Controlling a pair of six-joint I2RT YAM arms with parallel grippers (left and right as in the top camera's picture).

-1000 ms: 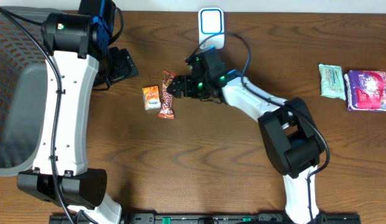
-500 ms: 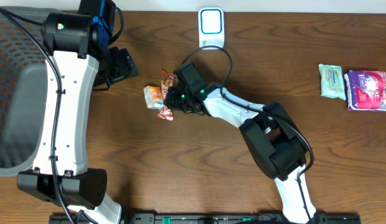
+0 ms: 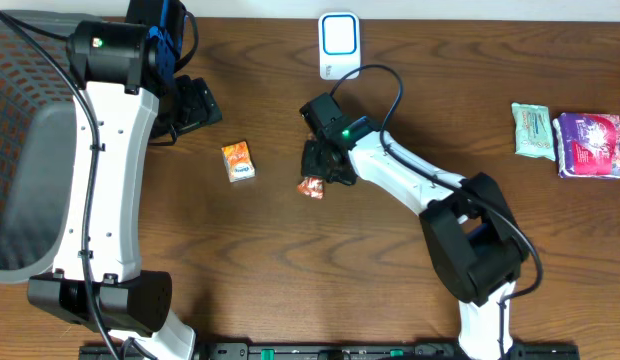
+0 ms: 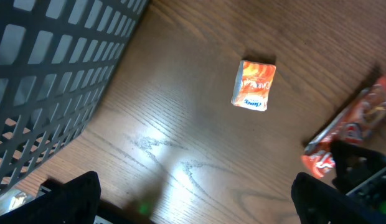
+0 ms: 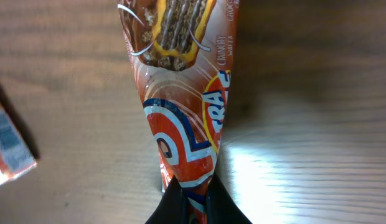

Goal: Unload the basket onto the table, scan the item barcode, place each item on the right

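The right gripper [image 3: 318,166] is pinched tight on one end of the orange wafer bar [image 5: 180,118]. The bar is near the middle of the bench [image 3: 290,280], a little below the white scanner [image 3: 339,44]. I cannot tell if the bar is up off the wood yet. The left gripper [image 3: 195,106] is wide open and holds nothing. It waits near the dark basket [image 4: 50,56]. A small orange box [image 3: 239,161] lies between the two grippers.

The job now looks like taking the bar to the scanner. The pinch is only on the tip, so the rest of the bar may flop. It is best to move slowly and keep the pinch tight. No barcode shows on the side we can see, so it may be on the back. The bar should be turned until that side faces the scanner, then held there without wobbling.
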